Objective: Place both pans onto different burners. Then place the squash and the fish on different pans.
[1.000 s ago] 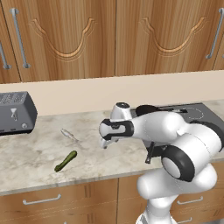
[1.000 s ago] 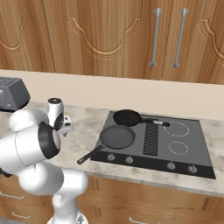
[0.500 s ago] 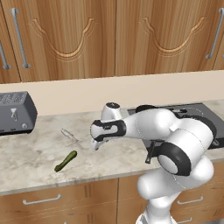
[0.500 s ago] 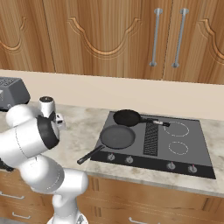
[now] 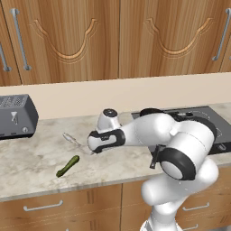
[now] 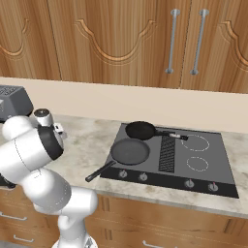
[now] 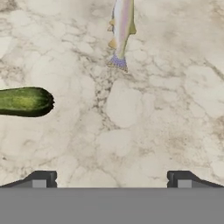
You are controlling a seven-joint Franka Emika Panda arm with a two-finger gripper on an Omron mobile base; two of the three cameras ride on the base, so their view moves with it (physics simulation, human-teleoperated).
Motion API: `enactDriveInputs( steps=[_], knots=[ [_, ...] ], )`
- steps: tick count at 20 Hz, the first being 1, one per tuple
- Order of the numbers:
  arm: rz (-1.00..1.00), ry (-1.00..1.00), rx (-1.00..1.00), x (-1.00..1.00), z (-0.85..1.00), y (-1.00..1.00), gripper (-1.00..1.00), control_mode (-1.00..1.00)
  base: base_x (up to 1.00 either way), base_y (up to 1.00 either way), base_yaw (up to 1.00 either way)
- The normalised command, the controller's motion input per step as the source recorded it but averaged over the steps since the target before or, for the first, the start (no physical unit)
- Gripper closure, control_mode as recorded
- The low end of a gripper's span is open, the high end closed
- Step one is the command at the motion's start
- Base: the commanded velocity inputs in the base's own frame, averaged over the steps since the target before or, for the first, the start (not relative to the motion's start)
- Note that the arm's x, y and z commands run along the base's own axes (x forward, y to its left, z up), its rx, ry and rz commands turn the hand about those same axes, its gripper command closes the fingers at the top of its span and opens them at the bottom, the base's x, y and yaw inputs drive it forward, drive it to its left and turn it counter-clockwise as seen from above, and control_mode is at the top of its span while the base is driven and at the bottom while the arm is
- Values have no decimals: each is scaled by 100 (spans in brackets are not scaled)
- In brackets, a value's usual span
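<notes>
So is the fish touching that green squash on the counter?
Apart. The hand view shows bare marble counter between the fish and the squash.

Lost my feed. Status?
Pincer open, empty, above counter. Fish and squash on counter, ungrasped. Both pans on burners. Path clear.

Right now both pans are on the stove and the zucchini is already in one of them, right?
Not quite. Both pans are on the stove, but the zucchini lies on the counter near the fish, as the left base view shows.
</notes>
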Motion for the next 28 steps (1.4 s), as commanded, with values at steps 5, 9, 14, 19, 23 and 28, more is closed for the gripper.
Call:
enactDriveInputs(
  steps=[5,9,14,19,23,28],
  knots=[
    [0,-10,0,24,7,20,-100,-100,0,0,0],
    [1,-4,0,36,0,25,-100,-100,0,0,0],
    [0,-2,0,25,0,33,-100,-100,0,0,0],
    [0,0,3,6,0,41,-100,-100,0,0,0],
    [0,0,0,21,0,28,-100,-100,0,0,0],
    [0,0,0,38,0,17,-100,-100,0,0,0]
  ],
)
